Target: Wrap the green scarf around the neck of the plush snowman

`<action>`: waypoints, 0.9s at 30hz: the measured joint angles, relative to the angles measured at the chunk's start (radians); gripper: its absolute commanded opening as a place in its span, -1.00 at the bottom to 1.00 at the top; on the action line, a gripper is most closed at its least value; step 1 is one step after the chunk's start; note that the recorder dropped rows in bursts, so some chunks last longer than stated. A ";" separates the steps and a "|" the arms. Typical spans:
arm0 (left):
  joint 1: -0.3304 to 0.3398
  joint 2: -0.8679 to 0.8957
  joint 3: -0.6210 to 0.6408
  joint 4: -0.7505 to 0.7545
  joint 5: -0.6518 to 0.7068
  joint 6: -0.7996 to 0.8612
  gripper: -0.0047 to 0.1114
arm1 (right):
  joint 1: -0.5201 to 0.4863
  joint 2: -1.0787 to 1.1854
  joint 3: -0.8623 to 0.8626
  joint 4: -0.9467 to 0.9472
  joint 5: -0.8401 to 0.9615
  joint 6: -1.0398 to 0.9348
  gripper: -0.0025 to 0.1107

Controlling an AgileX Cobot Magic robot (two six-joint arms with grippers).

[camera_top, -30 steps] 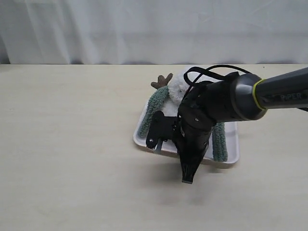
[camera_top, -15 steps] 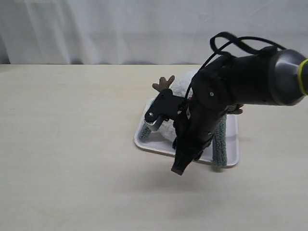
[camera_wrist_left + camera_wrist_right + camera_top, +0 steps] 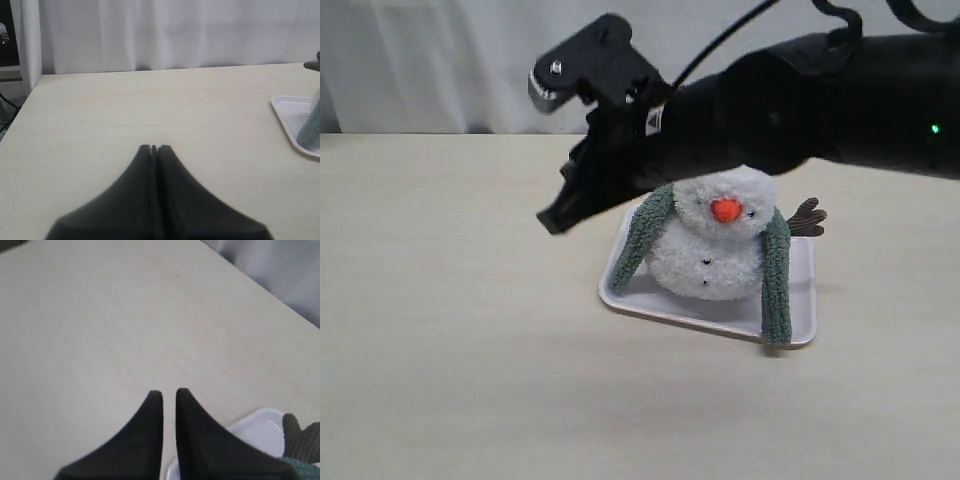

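The white plush snowman (image 3: 712,258) sits upright on a white tray (image 3: 802,328), its orange nose facing the camera. The green scarf (image 3: 777,278) lies around the back of its neck (image 3: 720,229), and both ends hang down the sides past the body. My right gripper (image 3: 554,219) hovers above the table, up and left of the snowman. Its fingers (image 3: 156,405) stand a narrow gap apart with nothing between them. In the left wrist view my left gripper (image 3: 154,148) is shut and empty over bare table, with one scarf end (image 3: 311,125) at the frame edge.
A brown twig arm (image 3: 807,217) sticks out on the snowman's right. The tray corner (image 3: 260,426) shows beside the right fingers. A white curtain hangs behind the table's far edge. The left wrist view shows the table's left edge (image 3: 20,112).
The right arm has swung up and to the left, away from the front of the tray. The snowman, hidden behind it before, now mostly shows with the scarf hanging down both sides.
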 measured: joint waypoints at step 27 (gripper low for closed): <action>0.000 0.000 0.000 0.000 0.000 0.000 -0.92 | -0.169 0.498 -0.596 -0.268 0.506 0.246 -0.07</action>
